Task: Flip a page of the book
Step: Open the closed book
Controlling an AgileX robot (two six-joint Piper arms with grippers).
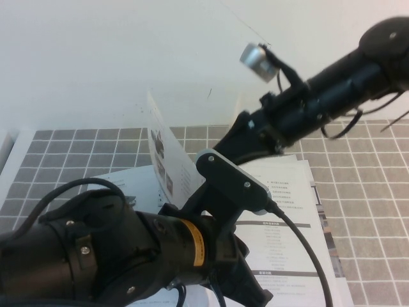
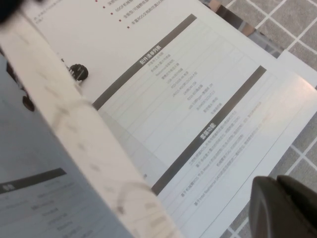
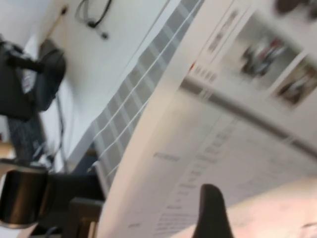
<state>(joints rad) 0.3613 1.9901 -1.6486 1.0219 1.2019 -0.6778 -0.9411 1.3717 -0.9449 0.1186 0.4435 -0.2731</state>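
Grey-and-white checked matting covers the surface [image 1: 57, 160] under a plain white wall, and the book [image 1: 287, 236] lies open on it at the centre, its right-hand page showing grey-headed tables. From the spine the page [image 1: 167, 163] stands nearly upright, leaning toward ten o'clock, so by my judgement the turn is about half done.

My right arm reaches in from two o'clock, and its right gripper [image 1: 233, 144] sits against the raised sheet's edge near mid-scene; whether those jaws are clamped on the paper or merely resting against it I cannot tell, since the arm hides them and only one dark fingertip [image 3: 210, 213] shows against the sheet in the wrist view. My left arm fills the foreground from eight o'clock, with the left gripper [image 1: 246, 288] low at six o'clock over the right-hand page; its jaws are shut on nothing.

Next the sheet needs carrying past vertical toward nine o'clock and laying flat. The left arm's bulk and black cable [image 1: 307, 249] crowd the spine, so it could snag the sheet.
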